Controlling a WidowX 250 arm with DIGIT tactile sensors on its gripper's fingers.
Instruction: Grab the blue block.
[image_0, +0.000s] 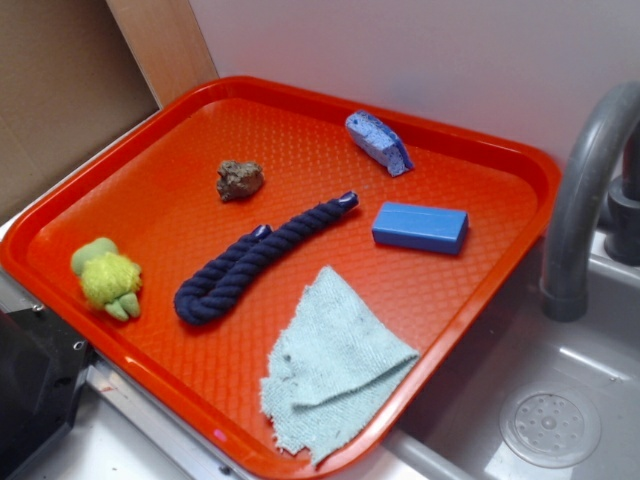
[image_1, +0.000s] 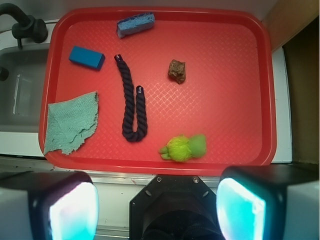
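Observation:
The blue block (image_0: 420, 227) is a smooth mid-blue brick lying flat on the right part of the orange-red tray (image_0: 120, 215). In the wrist view the blue block (image_1: 87, 57) lies at the tray's upper left. My gripper (image_1: 157, 209) is open and empty, its two pads far apart, high above and off the tray's near edge. It is far from the block. The gripper itself does not show in the exterior view.
On the tray (image_1: 225, 120) lie a speckled blue sponge (image_1: 135, 24), a navy rope (image_1: 131, 100), a brown lump (image_1: 177, 70), a green-yellow plush toy (image_1: 184, 148) and a pale teal cloth (image_1: 70, 121). A sink (image_0: 530, 390) with a grey faucet (image_0: 580, 190) is beside the tray.

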